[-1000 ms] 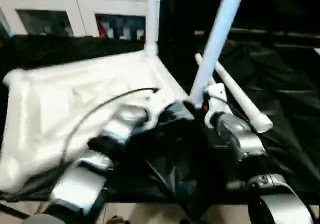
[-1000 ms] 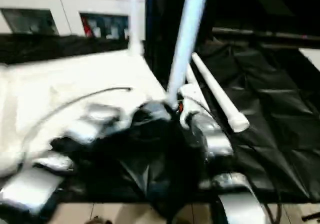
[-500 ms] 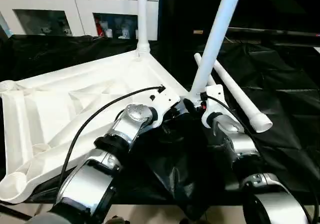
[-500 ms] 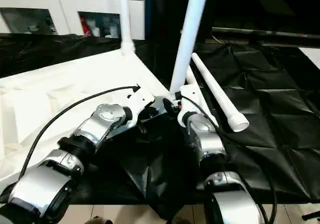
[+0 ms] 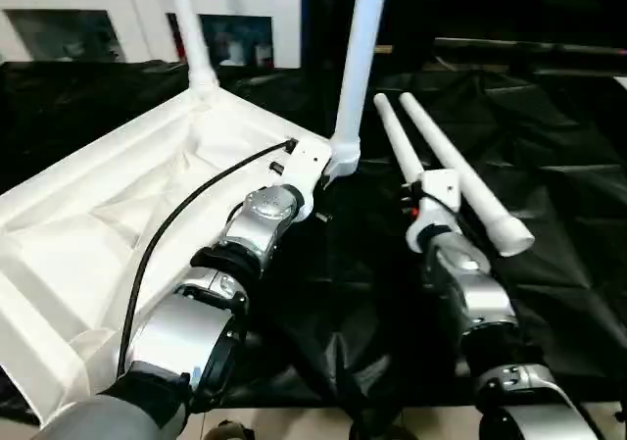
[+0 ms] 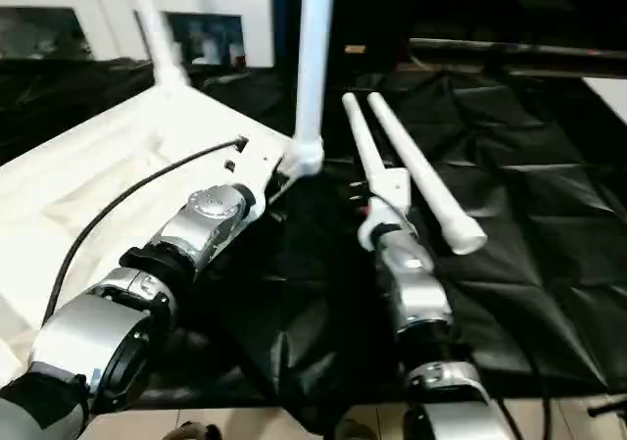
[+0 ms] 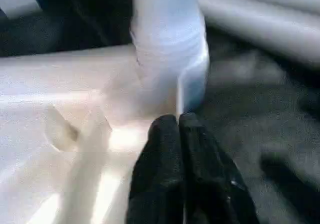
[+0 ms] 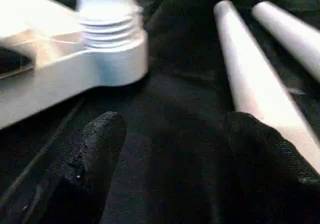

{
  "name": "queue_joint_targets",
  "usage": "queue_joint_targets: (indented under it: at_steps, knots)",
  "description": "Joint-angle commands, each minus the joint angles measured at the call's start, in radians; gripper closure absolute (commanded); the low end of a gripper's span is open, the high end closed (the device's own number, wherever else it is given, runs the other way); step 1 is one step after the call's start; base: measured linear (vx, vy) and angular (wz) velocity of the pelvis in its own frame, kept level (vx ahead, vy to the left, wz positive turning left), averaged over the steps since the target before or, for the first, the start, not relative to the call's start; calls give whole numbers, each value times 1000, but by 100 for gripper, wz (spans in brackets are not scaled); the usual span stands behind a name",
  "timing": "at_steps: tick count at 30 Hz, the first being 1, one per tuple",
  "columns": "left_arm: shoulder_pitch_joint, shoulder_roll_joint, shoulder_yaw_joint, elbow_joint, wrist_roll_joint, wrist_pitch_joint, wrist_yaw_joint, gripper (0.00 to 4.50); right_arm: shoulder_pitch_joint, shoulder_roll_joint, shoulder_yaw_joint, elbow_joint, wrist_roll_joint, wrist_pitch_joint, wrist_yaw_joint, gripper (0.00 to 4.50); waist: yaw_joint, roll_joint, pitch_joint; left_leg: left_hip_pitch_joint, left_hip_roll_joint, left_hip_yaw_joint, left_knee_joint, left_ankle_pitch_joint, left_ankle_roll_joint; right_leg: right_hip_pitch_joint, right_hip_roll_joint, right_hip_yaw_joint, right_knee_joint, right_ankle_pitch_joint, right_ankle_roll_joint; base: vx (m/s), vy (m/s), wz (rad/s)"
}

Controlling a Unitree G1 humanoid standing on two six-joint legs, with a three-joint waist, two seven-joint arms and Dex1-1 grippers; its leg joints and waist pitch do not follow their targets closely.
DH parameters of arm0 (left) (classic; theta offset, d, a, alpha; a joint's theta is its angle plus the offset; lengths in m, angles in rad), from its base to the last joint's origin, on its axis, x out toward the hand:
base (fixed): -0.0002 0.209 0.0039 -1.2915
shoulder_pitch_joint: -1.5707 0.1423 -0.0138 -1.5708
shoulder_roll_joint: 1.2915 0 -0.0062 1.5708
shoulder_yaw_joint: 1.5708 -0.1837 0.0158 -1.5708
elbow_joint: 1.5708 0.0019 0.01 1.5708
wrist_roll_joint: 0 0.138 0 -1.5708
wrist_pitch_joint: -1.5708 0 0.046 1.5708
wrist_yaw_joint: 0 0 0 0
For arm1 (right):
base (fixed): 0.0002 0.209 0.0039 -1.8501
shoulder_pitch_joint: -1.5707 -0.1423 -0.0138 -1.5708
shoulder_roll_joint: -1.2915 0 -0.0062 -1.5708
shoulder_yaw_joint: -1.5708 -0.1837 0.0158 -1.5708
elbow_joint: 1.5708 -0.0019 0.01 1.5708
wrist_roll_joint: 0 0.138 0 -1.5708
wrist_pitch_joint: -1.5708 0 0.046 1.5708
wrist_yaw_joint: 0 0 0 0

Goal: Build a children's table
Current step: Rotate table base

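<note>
mostly black crinkled cloth (image 5: 558, 215) underfoot, perhaps white cabinets (image 5: 118, 19) behind

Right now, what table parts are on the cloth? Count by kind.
Tabletop: 1, upside down
Legs standing in corner sockets: 2, far one and near one
Legs lying loose on the black cloth: 2, one beside the other
Total: 5

Head views are evenly lit, the left sharp, the right blurred at the tabletop and standing legs; the white tabletop (image 5: 88, 224) glares against dark cloth (image 5: 549, 166); wrist views are soft, close surfaces blurred.
</note>
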Motion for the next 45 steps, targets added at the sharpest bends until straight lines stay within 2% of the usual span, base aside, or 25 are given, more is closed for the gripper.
queue_joint_targets:
  at_steps: [1,2,3,6,8,10,11,13,14,15,17,18,19,20,21,22,24,28,29,32,33,35,37,41,45]
  knots:
    - [-50,15,19,-37,-9,-53,-3,394,-4,-3,6,-6,-5,15,8,96,7,-5,-82,27,13,-3,-42,-94,165,78,-38,28,-35,-2,-289,0,0,0]
    - [-43,42,10,-62,1,-58,-40,407,-10,-6,13,4,-12,12,16,96,11,-10,-78,29,16,-3,-46,-128,145,77,-41,28,-40,-61,-277,0,0,0]
    - [-33,73,0,-95,10,-58,-74,400,-17,-7,17,13,-17,9,21,96,12,-8,-74,29,16,-3,-49,-148,134,77,-43,28,-44,-97,-270,0,0,0]
    - [-12,142,-13,-161,24,-43,-94,352,-27,-11,29,30,-27,3,32,96,9,-10,-71,31,14,-5,-55,-202,78,76,-43,32,-52,-208,-222,0,0,0]
    - [10,194,-15,-215,30,8,-117,366,-31,-11,34,37,-30,3,34,96,11,-10,-70,31,16,-6,-56,-203,51,73,-43,35,-47,-214,-211,0,0,0]
    - [33,239,-29,-256,54,53,-144,355,-33,-9,36,39,-27,6,38,96,10,-10,-72,29,13,-5,-54,-189,45,72,-40,36,-43,-190,-208,0,0,0]
    - [67,293,-48,-323,87,134,-176,325,-36,-8,41,42,-25,5,49,96,10,-8,-72,32,17,-6,-55,-189,39,71,-42,37,-38,-179,-212,0,0,0]
    - [107,352,-68,-400,123,226,-212,322,-39,-7,46,44,-23,4,61,96,5,-12,-69,29,15,-4,-56,-192,34,68,-39,37,-39,-190,-208,0,0,0]
    - [126,378,-70,-435,139,260,-221,322,-41,-6,48,47,-24,2,63,96,6,-6,-69,32,15,-5,-56,-201,25,66,-39,38,-40,-204,-205,0,0,0]
    - [179,452,-74,-534,187,357,-243,319,-48,-4,53,56,-28,-5,67,96,8,-2,-72,35,23,-8,-57,-199,16,68,-46,39,-34,-194,-210,0,0,0]
    - [242,547,-77,-658,251,477,-264,298,-60,-1,55,75,-32,-13,68,96,-3,2,-68,28,24,-10,-62,-201,3,68,-42,38,-31,-195,-204,0,0,0]
    - [266,585,-71,-706,278,523,-274,281,-65,1,55,83,-32,-15,69,96,-6,6,-67,37,22,-8,-61,-221,-16,61,-38,39,-34,-206,-202,0,0,0]
    - [284,610,-69,-744,289,560,-288,274,-68,3,55,88,-33,-16,71,96,-6,6,-64,35,19,-8,-62,-225,-18,61,-35,39,-36,-208,-202,0,0,0]
    - [292,620,-67,-761,294,575,-294,274,-69,3,55,90,-33,-16,72,96,-1,8,-65,41,23,-8,-63,-240,-29,58,-37,40,-36,-207,-204,0,0,0]
    - [347,696,-73,-872,335,674,-352,274,-76,6,58,104,-36,-17,77,96,-2,5,-63,39,23,-8,-64,-242,-30,59,-36,40,-35,-206,-204,0,0,0]
    - [372,728,-75,-923,345,715,-382,245,-79,7,61,110,-38,-17,80,96,0,8,-61,40,23,-10,-67,-252,-39,57,-37,40,-35,-221,-201,0,0,0]
    - [396,760,-75,-973,353,755,-413,236,-83,8,65,116,-40,-18,81,96,0,9,-59,42,22,-9,-67,-263,-44,53,-35,42,-36,-226,-200,0,0,0]
    - [509,942,-108,-1151,368,899,-577,236,-105,20,81,141,-50,-22,86,96,1,13,-59,42,19,-13,-69,-292,-62,53,-36,43,-34,-243,-191,0,0,0]
    - [511,945,-109,-1153,368,900,-579,236,-105,20,82,141,-50,-22,86,96,-3,10,-57,40,15,-11,-70,-297,-61,52,-31,43,-37,-246,-188,0,0,0]
    - [569,979,-129,-1227,313,949,-659,236,-123,29,84,161,-50,-31,97,96,-2,20,-59,43,15,-12,-68,-302,-71,52,-33,45,-35,-222,-197,0,0,0]
    - [569,979,-129,-1227,313,949,-659,236,-123,29,84,161,-50,-31,97,96,-4,18,-59,40,15,-14,-70,-298,-71,55,-33,45,-33,-215,-201,0,0,0]
    - [604,982,-154,-1250,290,940,-704,236,-131,31,86,170,-51,-37,106,96,-3,23,-60,40,13,-13,-68,-303,-72,54,-29,44,-31,-197,-209,0,0,0]
    - [615,980,-169,-1253,286,938,-719,236,-135,30,86,176,-50,-41,109,96,-6,19,-60,39,11,-13,-67,-310,-70,55,-29,45,-31,-201,-209,0,0,0]
    - [627,968,-216,-1210,268,895,-763,236,-147,32,79,195,-41,-50,114,96,-6,17,-61,37,9,-14,-65,-311,-65,57,-30,45,-34,-216,-209,0,0,0]
    - [637,968,-268,-1159,258,843,-800,236,-150,35,84,199,-46,-54,121,96,-15,20,-61,36,9,-18,-67,-334,-68,57,-30,45,-34,-230,-207,0,0,0]
